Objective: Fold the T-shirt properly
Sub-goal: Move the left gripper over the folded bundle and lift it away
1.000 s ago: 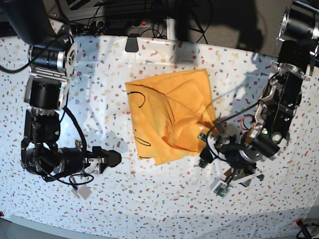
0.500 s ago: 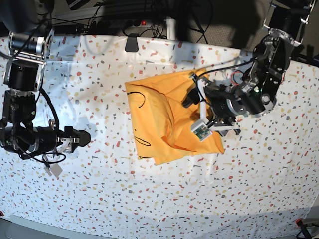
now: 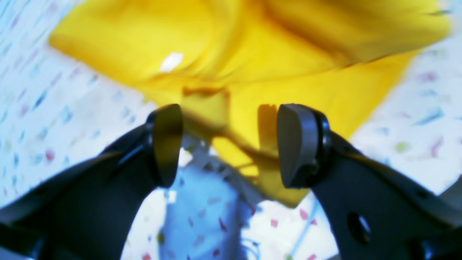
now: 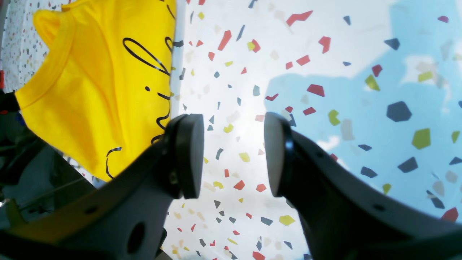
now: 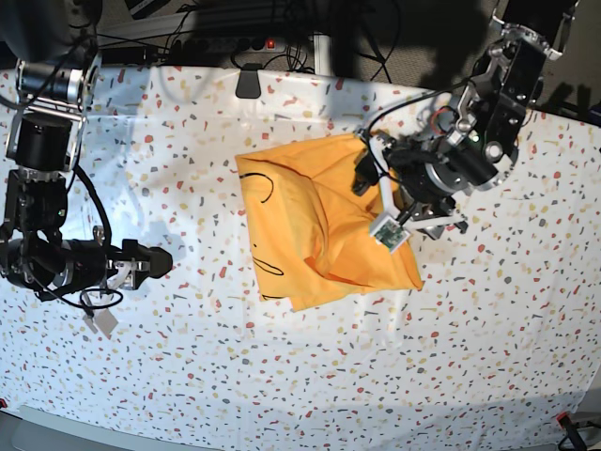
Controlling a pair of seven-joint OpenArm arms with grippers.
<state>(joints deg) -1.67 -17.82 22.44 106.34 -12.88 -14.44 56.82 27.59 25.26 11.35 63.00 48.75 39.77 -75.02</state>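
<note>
Two grippers, both empty. Right gripper (image 5: pixel 161 262) near the counter's left edge, jaws parted, well apart from the T-shirt (image 5: pixel 315 225) mid-counter. Left gripper (image 5: pixel 362 178) gapes over the shirt's far right corner; nearer arm.

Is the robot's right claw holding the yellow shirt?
No, the right gripper is open over bare tablecloth, beside the T-shirt.

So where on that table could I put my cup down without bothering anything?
The near strip of the tablecloth, below the T-shirt, lies bare, and so does the near right corner. It is crowded around the shirt's right edge, where the left gripper hangs, and at the left, where the right gripper sits.
</note>
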